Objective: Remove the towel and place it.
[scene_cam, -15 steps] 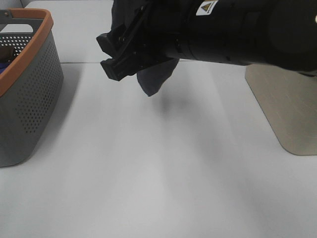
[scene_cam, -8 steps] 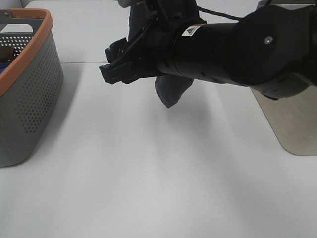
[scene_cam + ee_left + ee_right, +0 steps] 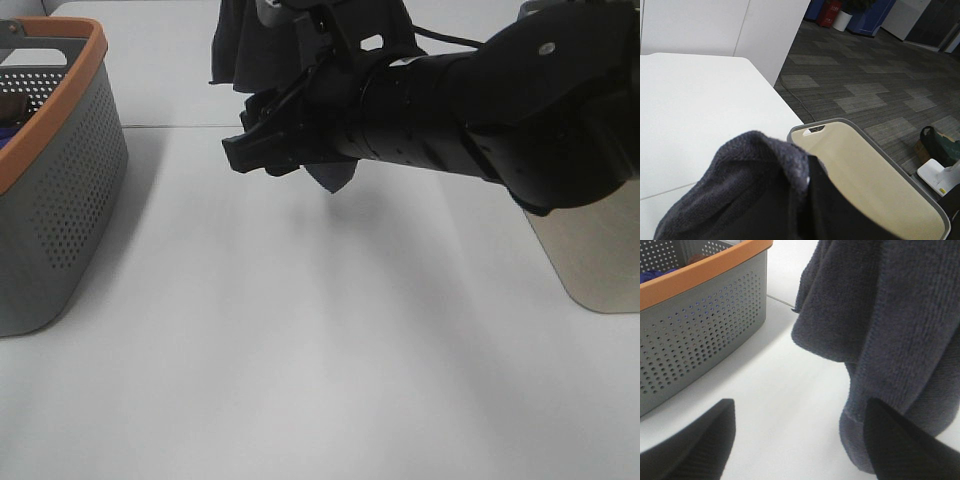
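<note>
Your towel (image 3: pixel 250 50) is off the bench (image 3: pixel 300 370), hanging in folds with its long axis up-down over the far middle, between the orange-rimmed grey basket (image 3: pixel 60 180) and the beige-lined basket (image 3: pixel 590 250). Its lower tip looks clear of the surface, with a shadow under it. The right pincer (image 3: pixel 250 155) reaches across from the right, jaws spread and gripping nothing. In its wrist view the cloth hangs just ahead of the fingertips (image 3: pixel 695 440), more in front of one finger than the other, and none of it is between them. The left pincer is buried under bunched terry in its own view, but it is pinching and carries the towel. The right arm is nearest the free lower end, so move sideways, then forward, to take it.
</note>
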